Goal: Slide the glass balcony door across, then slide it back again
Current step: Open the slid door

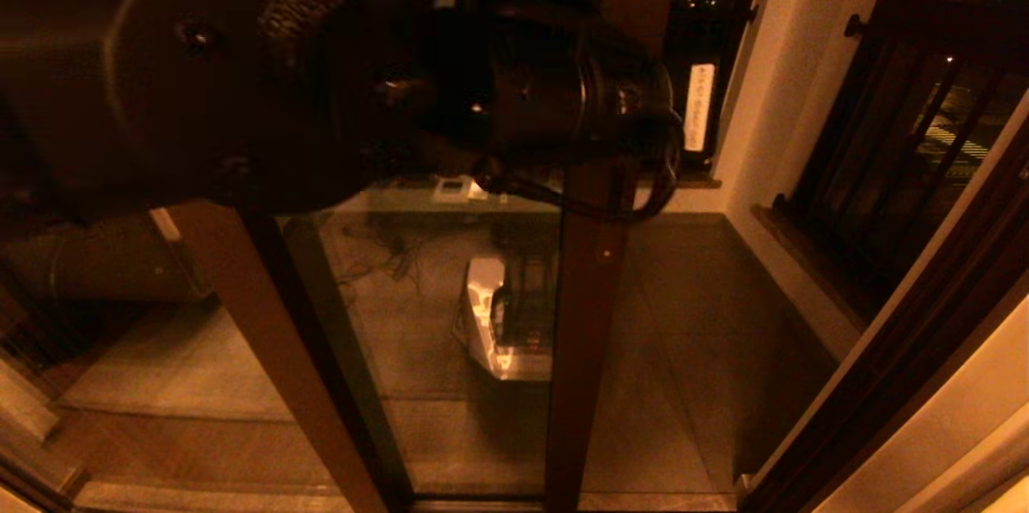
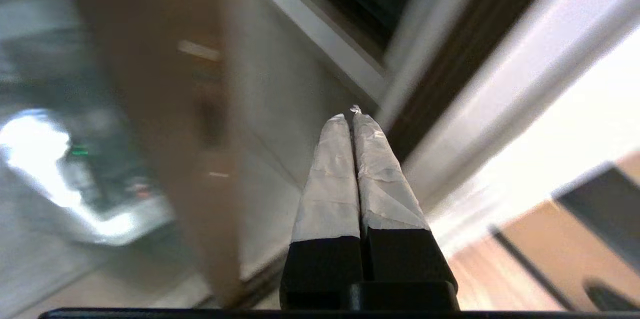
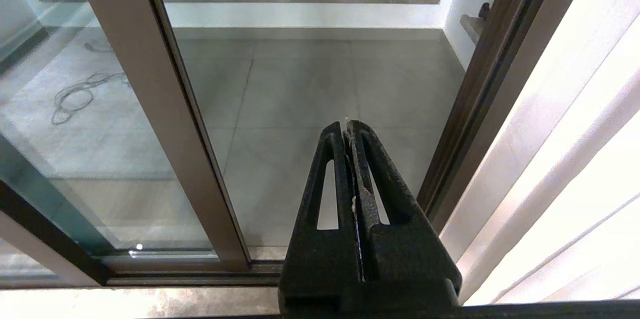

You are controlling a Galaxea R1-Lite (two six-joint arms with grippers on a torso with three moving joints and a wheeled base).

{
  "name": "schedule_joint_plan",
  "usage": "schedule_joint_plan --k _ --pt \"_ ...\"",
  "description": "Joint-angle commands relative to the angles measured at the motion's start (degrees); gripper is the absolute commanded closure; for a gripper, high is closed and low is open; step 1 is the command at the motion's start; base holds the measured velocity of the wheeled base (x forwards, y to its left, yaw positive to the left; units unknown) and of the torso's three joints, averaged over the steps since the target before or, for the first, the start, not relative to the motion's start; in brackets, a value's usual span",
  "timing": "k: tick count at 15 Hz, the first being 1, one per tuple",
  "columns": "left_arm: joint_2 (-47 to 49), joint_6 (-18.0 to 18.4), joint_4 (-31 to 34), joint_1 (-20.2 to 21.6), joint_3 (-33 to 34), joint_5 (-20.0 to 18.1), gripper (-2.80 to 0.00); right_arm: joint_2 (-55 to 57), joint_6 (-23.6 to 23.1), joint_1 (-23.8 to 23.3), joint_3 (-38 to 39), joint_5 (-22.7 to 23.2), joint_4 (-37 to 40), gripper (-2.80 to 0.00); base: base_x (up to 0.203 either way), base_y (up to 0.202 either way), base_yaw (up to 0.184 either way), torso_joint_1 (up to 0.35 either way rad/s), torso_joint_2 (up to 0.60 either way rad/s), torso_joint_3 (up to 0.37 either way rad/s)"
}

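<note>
The glass balcony door has a dark brown stile and stands partly slid, with an open gap to the balcony on its right. My left arm reaches across the top of the head view towards that stile and hides its own fingers there. In the left wrist view the left gripper is shut, its white-taped fingers pressed together on nothing, beside the blurred door stile and apart from the dark slot handle. The right gripper is shut and empty, held low before the gap, right of the door stile.
The dark door jamb bounds the gap on the right, with a pale curtain beside it. A white appliance and loose cables lie on the balcony floor behind the glass. A railing closes the balcony.
</note>
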Motion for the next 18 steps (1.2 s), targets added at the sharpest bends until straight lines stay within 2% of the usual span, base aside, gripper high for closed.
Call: schedule_joint_plan --k 1,3,5,9,11,13,18 --pt "4.22 -0.11 -1.00 -1.19 -0.44 -0.74 0.00 0.07 -0.02 0.01 0.00 0.02 0.00 0.00 0.000 0.000 0.000 0.000 0.00 0.000" --pt "8.59 0.14 -10.57 -1.42 -0.40 -0.71 0.00 0.07 -0.02 0.01 0.00 0.02 0.00 0.00 0.000 0.000 0.000 0.000 0.00 0.000" --pt "12.21 0.40 -15.52 -1.21 -0.45 -0.68 0.00 0.07 -0.02 0.01 0.00 0.02 0.00 0.00 0.000 0.000 0.000 0.000 0.00 0.000" --pt "15.27 0.51 -16.50 -0.11 -0.80 -0.96 0.00 0.07 -0.02 0.01 0.00 0.02 0.00 0.00 0.000 0.000 0.000 0.000 0.00 0.000" --pt "17.17 0.51 -19.05 0.13 -0.89 -0.78 0.00 0.07 -0.02 0.01 0.00 0.02 0.00 0.00 0.000 0.000 0.000 0.000 0.00 0.000" --pt "18.80 0.52 -22.06 1.65 -0.90 -0.70 0.00 0.07 -0.02 0.01 0.00 0.02 0.00 0.00 0.000 0.000 0.000 0.000 0.00 0.000" --pt "20.60 2.08 -24.23 6.06 -0.92 -1.16 0.00 0.07 -0.02 0.01 0.00 0.02 0.00 0.00 0.000 0.000 0.000 0.000 0.00 0.000"
